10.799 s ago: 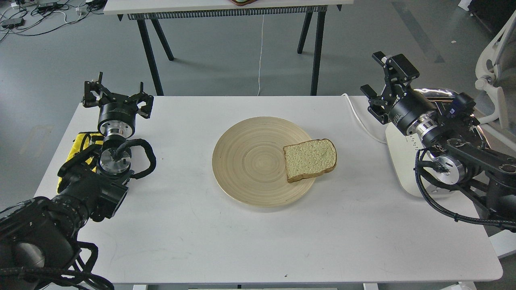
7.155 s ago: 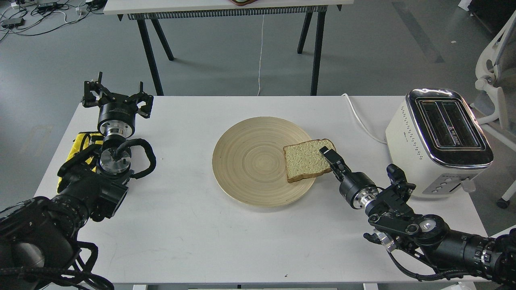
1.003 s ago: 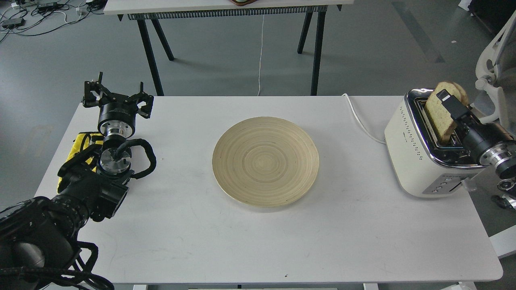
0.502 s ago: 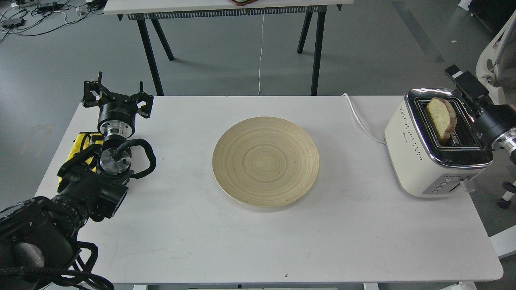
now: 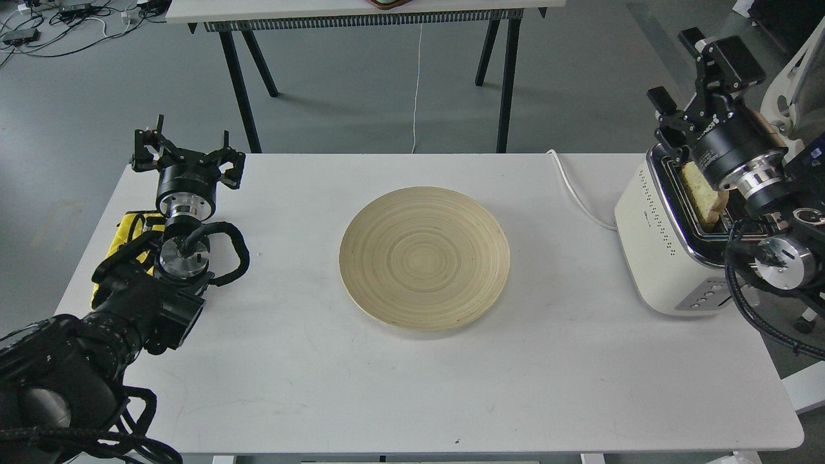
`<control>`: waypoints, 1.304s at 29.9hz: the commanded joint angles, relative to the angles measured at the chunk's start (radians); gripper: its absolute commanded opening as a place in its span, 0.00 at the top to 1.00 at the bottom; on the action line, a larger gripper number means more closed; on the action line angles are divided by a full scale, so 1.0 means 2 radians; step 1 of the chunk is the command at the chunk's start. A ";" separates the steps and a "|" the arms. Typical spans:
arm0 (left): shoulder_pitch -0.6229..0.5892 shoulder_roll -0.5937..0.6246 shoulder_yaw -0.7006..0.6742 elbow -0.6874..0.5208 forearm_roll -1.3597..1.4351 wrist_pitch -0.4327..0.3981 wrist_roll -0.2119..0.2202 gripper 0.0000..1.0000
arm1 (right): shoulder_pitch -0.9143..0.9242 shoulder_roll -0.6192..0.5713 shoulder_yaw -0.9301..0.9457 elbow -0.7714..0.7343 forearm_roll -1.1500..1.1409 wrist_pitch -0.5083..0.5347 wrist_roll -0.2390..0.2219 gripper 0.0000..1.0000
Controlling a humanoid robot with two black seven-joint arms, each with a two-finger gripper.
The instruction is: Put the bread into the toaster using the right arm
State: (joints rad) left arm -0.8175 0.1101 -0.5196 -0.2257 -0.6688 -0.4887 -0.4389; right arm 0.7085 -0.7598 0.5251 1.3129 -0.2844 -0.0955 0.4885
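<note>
Grey floor, white table with a bare wooden plate. The bread stands in the toaster slot, just below the right gripper, which is spread wide and holds nothing. Placing looks done; next is backing clear. Left gripper sits open, empty.
</note>
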 commanded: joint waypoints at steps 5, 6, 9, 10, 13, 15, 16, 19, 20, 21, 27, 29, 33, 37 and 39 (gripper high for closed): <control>0.000 0.000 0.001 0.000 0.000 0.000 0.000 0.00 | -0.031 0.129 0.023 -0.063 0.078 0.095 0.000 0.05; 0.000 0.000 0.001 0.000 0.000 0.000 0.000 0.00 | -0.039 0.140 0.033 -0.074 0.082 0.110 0.000 0.05; 0.000 0.000 0.001 0.000 0.000 0.000 0.000 0.00 | -0.063 0.171 0.071 -0.109 0.092 0.175 0.000 0.05; 0.000 0.000 0.000 0.000 0.000 0.000 0.000 0.00 | -0.070 0.180 0.083 -0.122 0.092 0.193 0.000 0.04; 0.000 0.000 0.001 0.000 0.000 0.000 0.000 0.00 | -0.076 0.210 0.099 -0.155 0.092 0.224 0.000 0.04; 0.000 0.000 0.001 0.000 0.000 0.000 0.000 0.00 | -0.076 0.222 0.103 -0.175 0.092 0.231 0.000 0.03; 0.000 0.000 0.001 0.000 0.000 0.000 0.000 0.00 | -0.076 0.225 0.105 -0.182 0.092 0.233 0.000 0.03; 0.000 0.000 0.001 -0.001 0.000 0.000 0.000 0.00 | -0.077 0.232 0.105 -0.192 0.092 0.233 0.000 0.02; 0.000 0.000 0.000 -0.001 0.000 0.000 0.000 0.00 | -0.077 0.233 0.105 -0.194 0.092 0.233 0.000 0.02; 0.001 0.000 0.001 0.000 0.000 0.000 0.000 0.00 | -0.077 0.235 0.105 -0.194 0.092 0.233 0.000 0.02; 0.000 0.000 0.001 0.000 0.000 0.000 0.000 0.00 | -0.077 0.239 0.106 -0.195 0.092 0.227 0.000 0.02; 0.000 0.000 0.001 -0.001 0.000 0.000 0.000 0.00 | -0.077 0.244 0.106 -0.202 0.092 0.226 0.000 0.02; 0.000 0.000 0.000 -0.001 0.000 0.000 0.000 0.00 | -0.076 0.256 0.108 -0.212 0.092 0.227 0.000 0.02; 0.000 -0.001 0.000 0.000 0.000 0.000 0.000 0.00 | -0.077 0.257 0.110 -0.211 0.092 0.226 0.000 0.02; 0.001 0.000 0.001 0.000 0.000 0.000 0.000 0.00 | -0.077 0.257 0.110 -0.211 0.092 0.226 0.000 0.02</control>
